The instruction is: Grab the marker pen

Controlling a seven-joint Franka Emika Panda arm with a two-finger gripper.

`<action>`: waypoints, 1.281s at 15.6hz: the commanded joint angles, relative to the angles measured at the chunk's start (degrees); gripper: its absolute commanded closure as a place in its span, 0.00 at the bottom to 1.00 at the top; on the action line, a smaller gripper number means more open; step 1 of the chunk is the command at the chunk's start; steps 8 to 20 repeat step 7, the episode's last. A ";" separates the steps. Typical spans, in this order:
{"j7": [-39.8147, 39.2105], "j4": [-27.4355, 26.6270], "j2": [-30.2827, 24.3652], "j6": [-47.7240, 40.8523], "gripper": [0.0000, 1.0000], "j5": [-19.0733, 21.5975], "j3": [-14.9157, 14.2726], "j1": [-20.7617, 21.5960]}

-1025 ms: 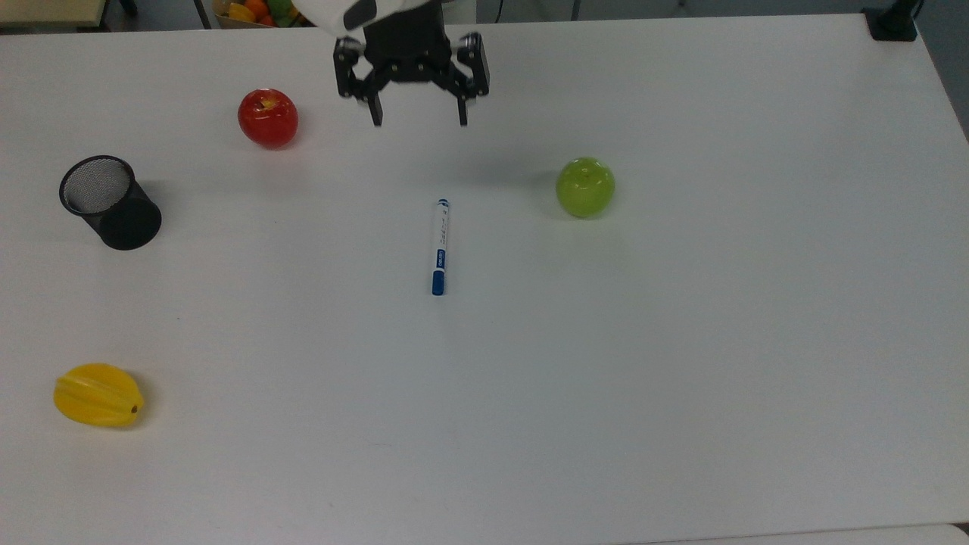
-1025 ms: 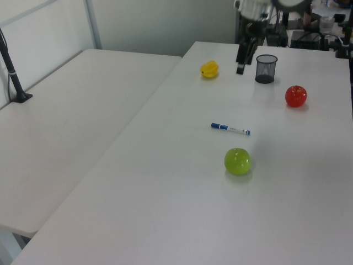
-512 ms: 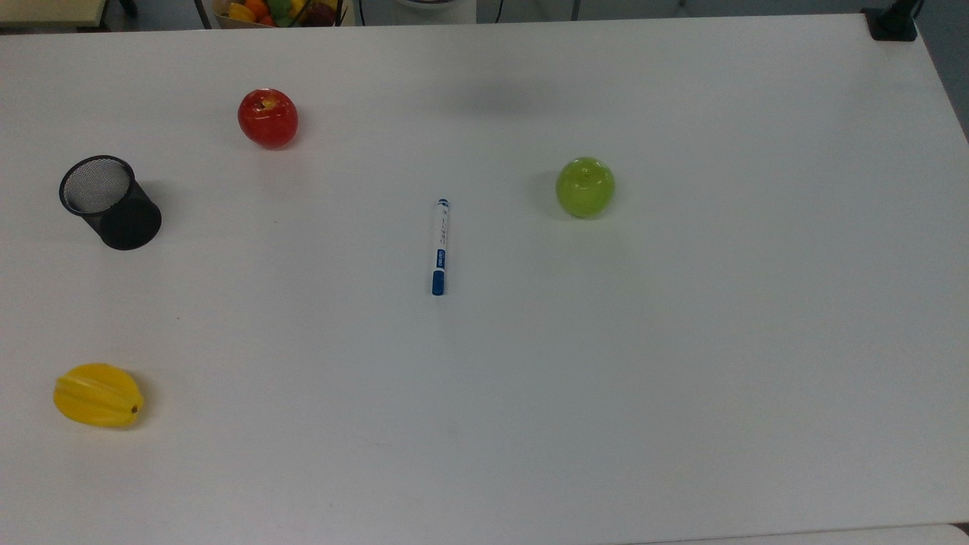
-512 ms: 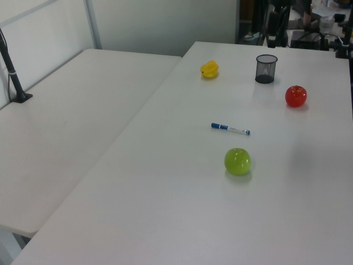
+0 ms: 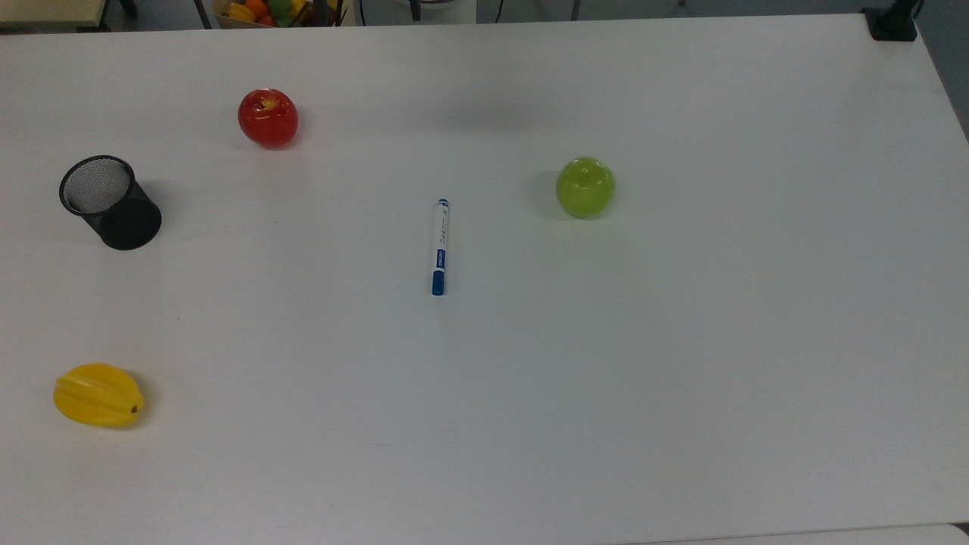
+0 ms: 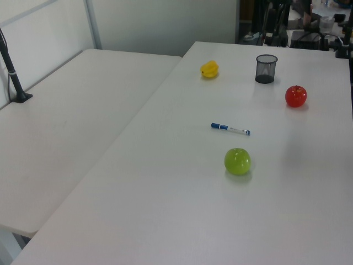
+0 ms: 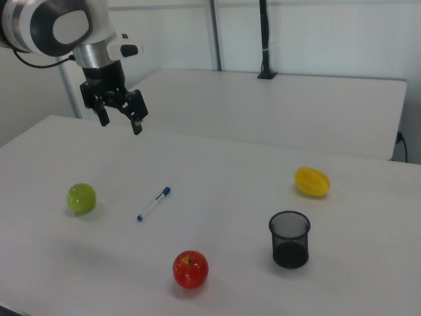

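Note:
The marker pen [image 5: 439, 246], white with a blue cap and blue end, lies flat on the white table [image 5: 681, 378] near its middle, with its cap toward the top view's bottom. It also lies between the apples in the left view [image 6: 230, 129] and the right view [image 7: 153, 204]. In the right view my gripper [image 7: 120, 125] hangs open high above the table, up and to the left of the marker pen, well apart from it. Nothing is between its fingers [image 7: 137, 128].
A red apple [image 5: 268, 117], a green apple [image 5: 585, 187], a black mesh cup [image 5: 110, 202] and a yellow starfruit [image 5: 98, 394] stand spread around the pen. A second white table [image 6: 66, 127] adjoins this one, with a black post [image 6: 12, 72] on it.
The gripper was at the top view's upper edge a second ago and has left that frame, but is still at the left view's upper edge. The pen and the fruit have not moved.

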 commanded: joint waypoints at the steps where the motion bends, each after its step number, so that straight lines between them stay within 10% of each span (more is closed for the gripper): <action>1: -2.61 1.20 0.93 1.01 0.00 -0.25 -1.21 0.76; 20: -1.74 1.38 0.93 0.83 0.00 -0.25 -1.21 0.84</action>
